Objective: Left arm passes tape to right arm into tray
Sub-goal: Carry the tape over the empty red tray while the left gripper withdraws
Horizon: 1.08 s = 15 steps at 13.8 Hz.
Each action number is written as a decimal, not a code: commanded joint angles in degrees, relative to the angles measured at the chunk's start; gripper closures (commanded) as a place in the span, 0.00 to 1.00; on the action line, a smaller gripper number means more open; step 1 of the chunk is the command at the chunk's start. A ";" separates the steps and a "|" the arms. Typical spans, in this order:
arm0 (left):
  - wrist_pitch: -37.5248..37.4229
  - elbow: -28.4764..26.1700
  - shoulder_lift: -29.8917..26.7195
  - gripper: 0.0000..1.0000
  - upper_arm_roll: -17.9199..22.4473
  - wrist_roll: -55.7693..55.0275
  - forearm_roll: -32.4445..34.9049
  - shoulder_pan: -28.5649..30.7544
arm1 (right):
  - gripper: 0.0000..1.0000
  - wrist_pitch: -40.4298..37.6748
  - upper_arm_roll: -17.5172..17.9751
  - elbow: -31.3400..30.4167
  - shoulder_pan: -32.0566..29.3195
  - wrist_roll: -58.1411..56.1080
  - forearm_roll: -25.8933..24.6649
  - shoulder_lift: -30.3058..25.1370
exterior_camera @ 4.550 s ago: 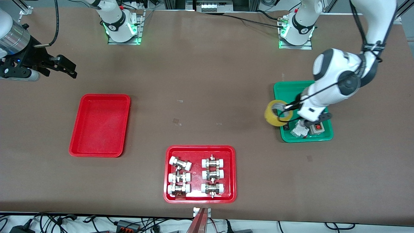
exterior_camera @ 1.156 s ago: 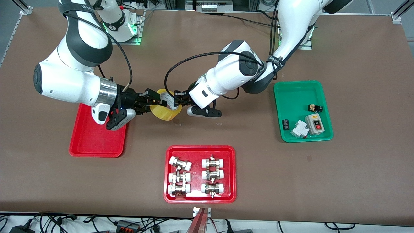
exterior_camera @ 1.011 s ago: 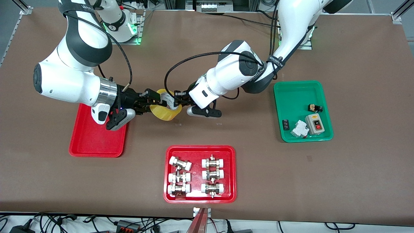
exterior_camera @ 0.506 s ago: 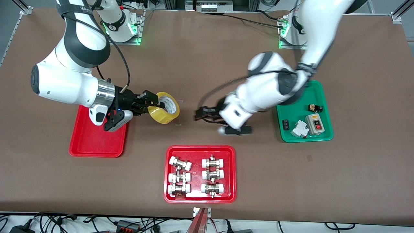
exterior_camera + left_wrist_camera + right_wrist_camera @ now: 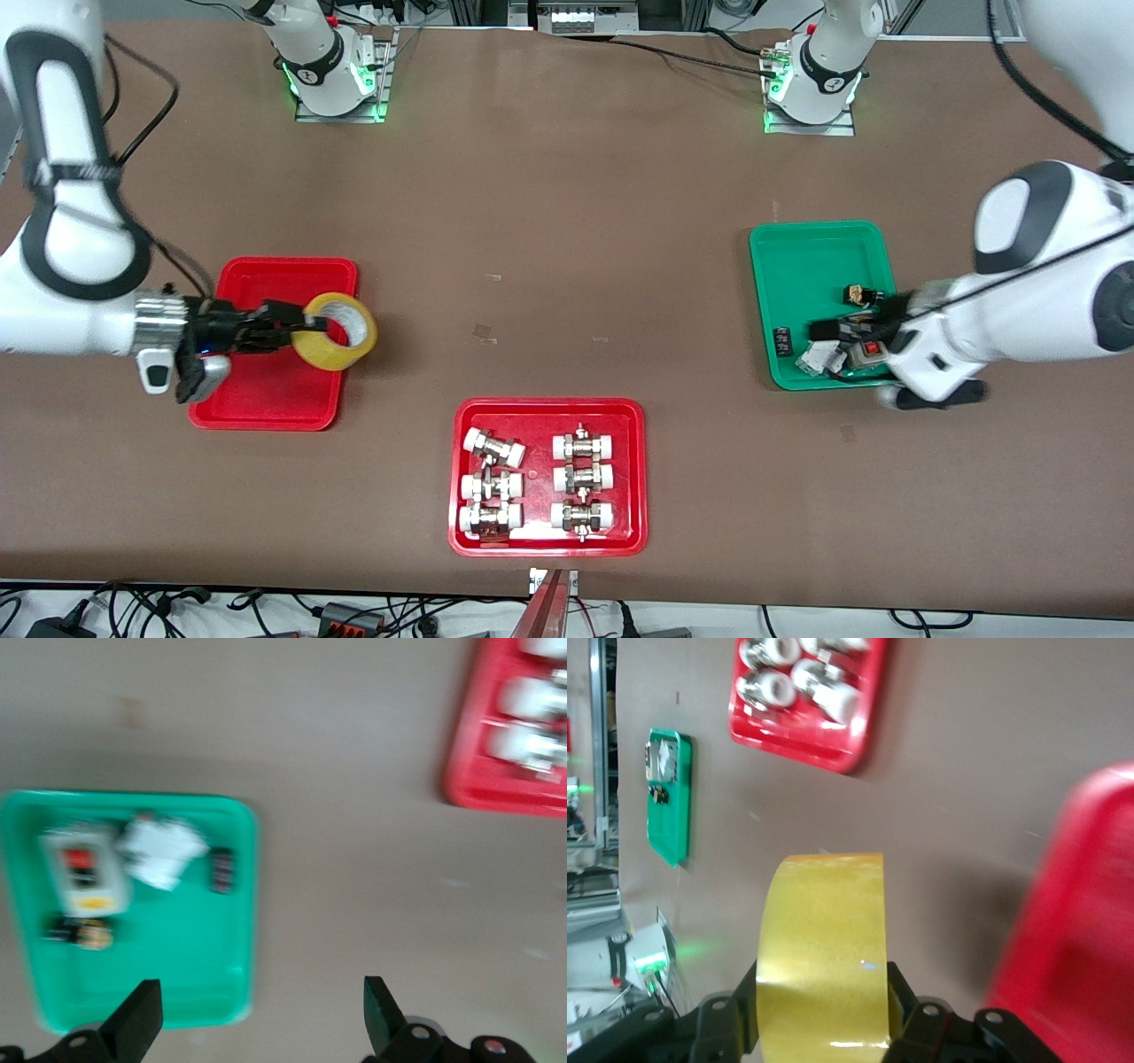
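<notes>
My right gripper (image 5: 297, 328) is shut on the yellow tape (image 5: 321, 356) and holds it in the air over the edge of the plain red tray (image 5: 266, 390) that faces the table's middle. In the right wrist view the roll (image 5: 824, 939) sits between the black fingers of the right gripper (image 5: 824, 1014), with the red tray (image 5: 1085, 930) beside it. My left gripper (image 5: 837, 330) is open and empty above the green tray (image 5: 802, 252). The left wrist view shows the left gripper (image 5: 257, 1028) with its fingers wide apart over the green tray's edge (image 5: 182, 957).
A red tray of white-capped fittings (image 5: 547, 540) lies near the table's front edge, midway along it. The green tray holds a grey switch box (image 5: 84, 873) and small parts. The arm bases stand along the table's top edge.
The left gripper let go of the tape and drew back to over the green tray. The right gripper carried the tape from the table's middle to over the plain red tray's edge.
</notes>
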 commanded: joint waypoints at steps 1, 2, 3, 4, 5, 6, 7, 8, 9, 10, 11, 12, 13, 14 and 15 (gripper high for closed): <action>-0.11 -0.40 0.37 0.00 0.25 -0.08 8.11 0.92 | 1.00 -1.98 1.26 1.27 -5.02 -9.19 -1.09 3.99; -0.54 -0.40 0.02 0.00 0.25 -0.08 10.57 1.18 | 1.00 -1.90 1.26 1.36 -6.16 -11.40 -2.15 5.13; -1.68 -0.05 -0.16 0.00 0.34 -0.17 13.12 1.19 | 1.00 -1.90 1.26 1.28 -7.05 -12.56 -3.29 6.01; -3.87 0.65 -0.07 0.00 0.34 -0.34 16.10 1.10 | 1.00 -1.90 1.26 1.27 -7.84 -13.26 -4.52 7.07; -4.93 4.40 -0.07 0.00 0.95 -0.26 18.48 1.10 | 1.00 -1.64 1.26 1.27 -8.37 -14.05 -5.49 8.38; -6.33 6.61 0.28 0.00 1.22 -0.08 18.16 1.45 | 1.00 -1.46 1.26 1.27 -8.55 -14.41 -6.20 8.92; -7.83 6.55 0.11 0.00 0.96 0.27 18.33 1.71 | 0.95 -1.28 1.26 1.27 -8.55 -14.50 -7.07 9.01; -8.71 6.46 0.45 0.00 1.13 0.27 18.51 1.63 | 0.79 -1.11 1.17 1.27 -8.46 -14.50 -8.74 9.01; -9.07 6.54 0.89 0.00 1.39 0.36 18.33 2.23 | 0.45 -0.50 1.26 1.27 -8.37 -14.50 -10.06 9.01; -9.25 7.50 1.59 0.00 1.31 0.18 18.42 2.76 | 0.05 0.38 1.26 1.27 -8.11 -14.59 -11.11 9.01; -10.38 8.03 1.60 0.00 3.05 -0.17 18.42 1.90 | 0.00 2.39 1.26 1.19 -7.67 -15.37 -13.13 9.01; -12.48 7.86 -0.66 0.00 6.20 0.53 18.51 -1.42 | 0.00 5.63 1.26 0.84 -6.71 -16.34 -16.97 8.66; -13.11 6.04 -3.65 0.00 10.67 0.53 17.72 -5.28 | 0.00 8.18 1.26 0.14 -5.57 -16.43 -20.58 8.05; -12.51 3.49 -5.68 0.00 14.02 0.01 13.97 -9.32 | 0.00 9.60 1.26 0.05 -4.87 -16.52 -22.53 7.70; -11.28 2.08 -8.31 0.00 18.92 -0.08 4.71 -12.49 | 0.00 10.66 1.26 0.04 -4.07 -16.44 -24.55 7.35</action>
